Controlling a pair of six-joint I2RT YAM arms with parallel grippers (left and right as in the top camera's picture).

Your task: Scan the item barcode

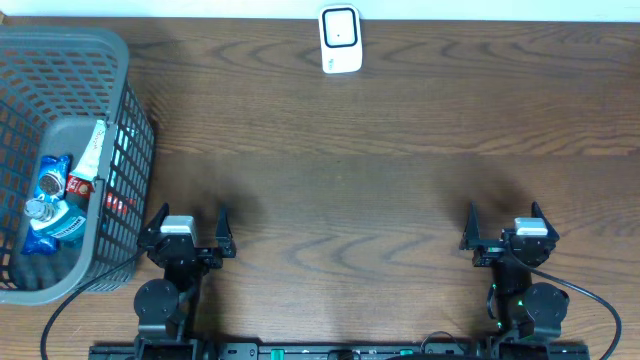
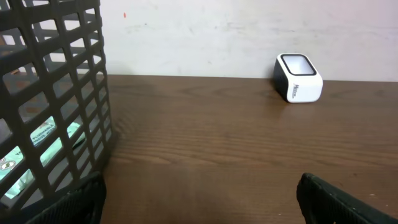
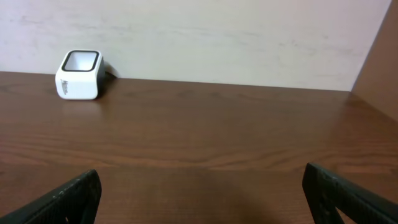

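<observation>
Both grippers are holding nothing, with jaws spread wide. The left gripper (image 1: 191, 218) is sitting just beside the basket (image 1: 70, 42); the right gripper (image 1: 504, 215) is sitting well apart from it. The items (image 1: 50, 180) are lying inside the basket. The scanner (image 1: 340, 40) is standing well right of the basket.

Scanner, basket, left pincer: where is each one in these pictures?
scanner (image 1: 340, 38), overhead view, on its dark top window.
basket (image 1: 70, 42), overhead view, on its far rim.
left pincer (image 1: 191, 216), overhead view, midway between its open fingertips.
</observation>
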